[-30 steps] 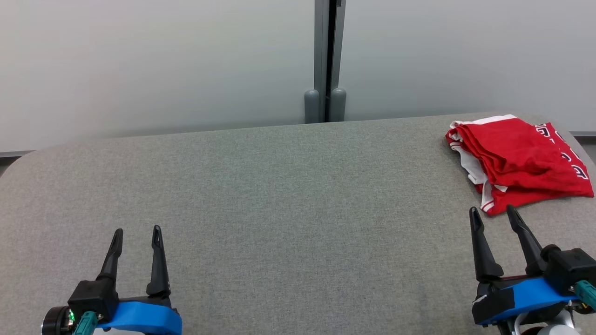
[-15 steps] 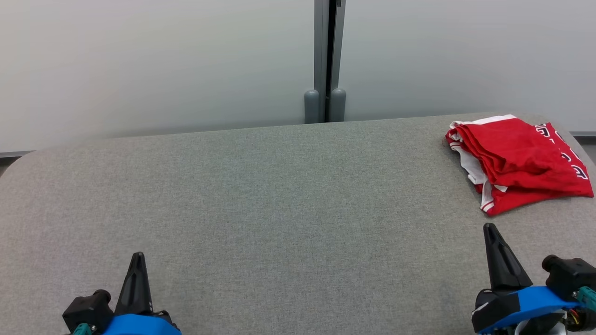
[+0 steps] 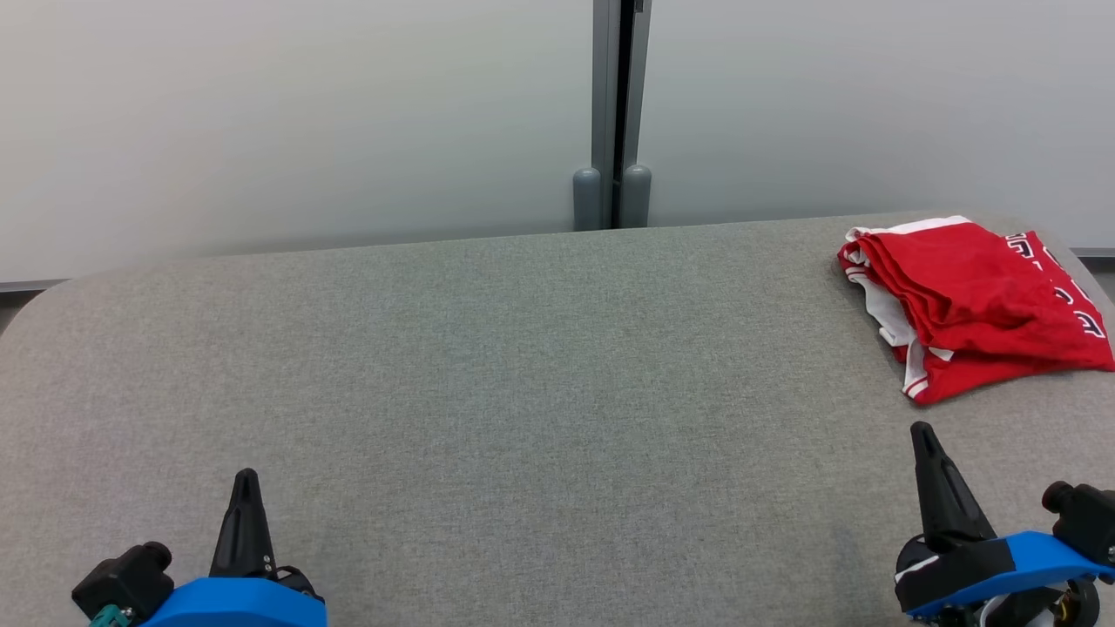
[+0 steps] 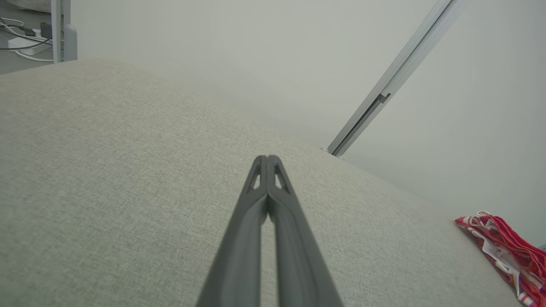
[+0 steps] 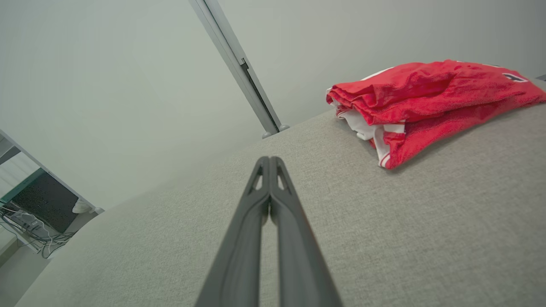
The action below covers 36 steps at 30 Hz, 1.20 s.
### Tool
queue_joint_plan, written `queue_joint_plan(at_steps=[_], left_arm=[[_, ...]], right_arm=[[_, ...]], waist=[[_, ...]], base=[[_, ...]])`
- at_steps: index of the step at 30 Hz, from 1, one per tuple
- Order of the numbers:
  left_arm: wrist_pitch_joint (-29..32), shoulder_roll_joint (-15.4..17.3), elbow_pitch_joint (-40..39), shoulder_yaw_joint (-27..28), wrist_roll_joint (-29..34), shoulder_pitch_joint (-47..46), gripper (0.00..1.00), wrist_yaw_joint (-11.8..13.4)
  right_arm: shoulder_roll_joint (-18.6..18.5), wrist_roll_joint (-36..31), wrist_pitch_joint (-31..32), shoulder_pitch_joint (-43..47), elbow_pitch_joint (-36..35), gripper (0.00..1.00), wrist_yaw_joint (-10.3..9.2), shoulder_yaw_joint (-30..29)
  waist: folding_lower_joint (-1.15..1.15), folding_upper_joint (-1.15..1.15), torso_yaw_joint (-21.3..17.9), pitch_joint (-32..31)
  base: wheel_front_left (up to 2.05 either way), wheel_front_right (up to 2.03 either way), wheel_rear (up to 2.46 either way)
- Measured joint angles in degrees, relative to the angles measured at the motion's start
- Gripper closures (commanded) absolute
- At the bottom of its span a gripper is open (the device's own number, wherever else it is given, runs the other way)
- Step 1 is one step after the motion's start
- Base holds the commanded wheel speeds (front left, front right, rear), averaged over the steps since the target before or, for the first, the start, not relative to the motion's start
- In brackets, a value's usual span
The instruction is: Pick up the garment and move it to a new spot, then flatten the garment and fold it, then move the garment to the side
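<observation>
A folded red jersey (image 3: 976,305) with white trim lies at the far right of the grey fabric-covered table (image 3: 523,374). Nearer, the left gripper (image 3: 246,479) and right gripper (image 3: 923,435) point forward, fingers pressed together, both empty.

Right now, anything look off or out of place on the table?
Nothing is damaged or spilled. The red garment sits at the far right corner of the table, close to the rim, with uneven folds and white trim poking out. The left gripper and the right gripper are shut on nothing, clear of it.
</observation>
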Motion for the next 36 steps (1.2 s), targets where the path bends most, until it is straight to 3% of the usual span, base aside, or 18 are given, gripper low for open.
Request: queue_joint_plan(at_steps=[36], left_arm=[[6.99,-0.01,-1.60,1.37,-28.84,-2.50,1.00,-0.58]], right_arm=[[0.31,28.40,4.69,-1.99,2.09,1.00,-0.01,-0.98]], waist=[[0.00,0.00,0.81,0.09]], base=[[0.00,0.00,0.00]])
